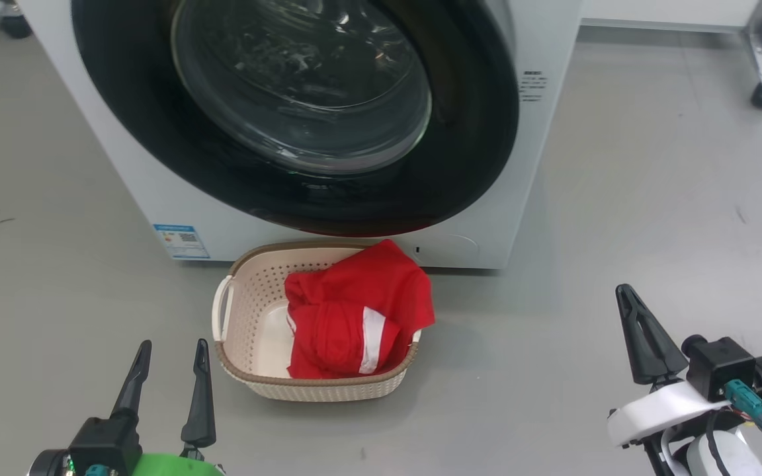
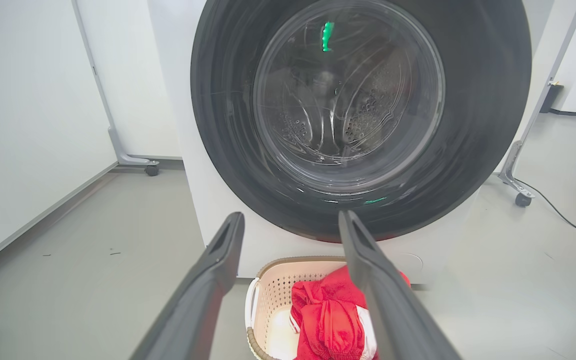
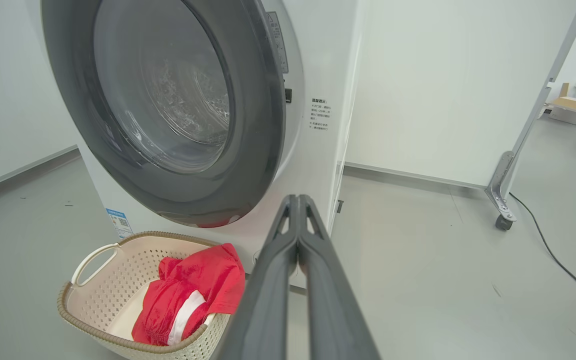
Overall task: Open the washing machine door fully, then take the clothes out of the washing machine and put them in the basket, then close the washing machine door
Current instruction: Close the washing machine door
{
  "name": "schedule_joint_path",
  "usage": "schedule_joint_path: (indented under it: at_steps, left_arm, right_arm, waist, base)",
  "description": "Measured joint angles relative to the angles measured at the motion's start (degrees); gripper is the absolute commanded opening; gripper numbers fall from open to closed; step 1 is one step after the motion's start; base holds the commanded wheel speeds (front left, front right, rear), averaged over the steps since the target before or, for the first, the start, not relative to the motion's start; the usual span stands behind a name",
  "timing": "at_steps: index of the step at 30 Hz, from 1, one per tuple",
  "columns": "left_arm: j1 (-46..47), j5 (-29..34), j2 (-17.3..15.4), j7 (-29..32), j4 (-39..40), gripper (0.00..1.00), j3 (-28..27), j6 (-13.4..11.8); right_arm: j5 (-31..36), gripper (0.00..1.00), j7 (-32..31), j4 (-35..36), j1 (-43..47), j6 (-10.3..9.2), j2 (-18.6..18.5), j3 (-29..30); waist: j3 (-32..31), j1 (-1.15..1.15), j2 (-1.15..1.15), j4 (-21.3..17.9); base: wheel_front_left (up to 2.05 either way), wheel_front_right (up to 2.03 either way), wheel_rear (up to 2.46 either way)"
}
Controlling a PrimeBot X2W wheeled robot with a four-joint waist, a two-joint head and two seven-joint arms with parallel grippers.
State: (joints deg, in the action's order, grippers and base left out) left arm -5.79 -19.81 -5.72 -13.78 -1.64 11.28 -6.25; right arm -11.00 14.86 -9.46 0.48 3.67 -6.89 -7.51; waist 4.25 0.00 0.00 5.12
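Now the door (image 1: 301, 86) stands slightly ajar, its right edge off the front of the washer (image 1: 182, 211), with the drum dimly visible through its glass. Just near of the washer, below the door, the basket (image 1: 252, 297) stands on the floor (image 1: 57, 297). The red clothes (image 1: 354, 311) lie bunched in its right half, one fold draped over the right rim. The left hand (image 1: 174, 344) hangs near-left of the basket, fingers spread and empty. The right hand (image 1: 624, 291) is well apart to the right, fingers pressed together with nothing between them.
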Motion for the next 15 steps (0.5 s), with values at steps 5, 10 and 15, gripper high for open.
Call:
schedule_joint_path:
  at_steps: [5, 10, 15]
  left_arm:
    - [0.49, 0.21, 0.40, -0.43, 0.57, 1.00, 0.37, 0.00]
    - [2.71, 0.24, 0.97, -0.47, 0.88, 1.00, 2.07, 0.31]
    - [4.45, 0.26, 1.37, -0.48, 0.89, 1.00, 3.46, 1.03]
  right_arm:
    - [0.21, 0.00, -0.67, -1.92, -3.42, 0.97, -2.50, 0.18]
    - [0.21, 0.00, -2.08, -2.40, -9.59, 1.70, -4.90, 0.88]
    - [-0.88, 0.00, -3.53, -2.94, -15.29, 2.32, -6.23, 1.22]
  waist:
    - [0.78, 0.00, 0.00, 2.89]
    - [2.24, 0.00, 0.00, 6.02]
    - [4.03, 0.00, 0.00, 9.29]
  base:
    - [0.00, 0.00, 0.00]
    - [0.00, 0.00, 0.00]
    - [0.00, 0.00, 0.00]
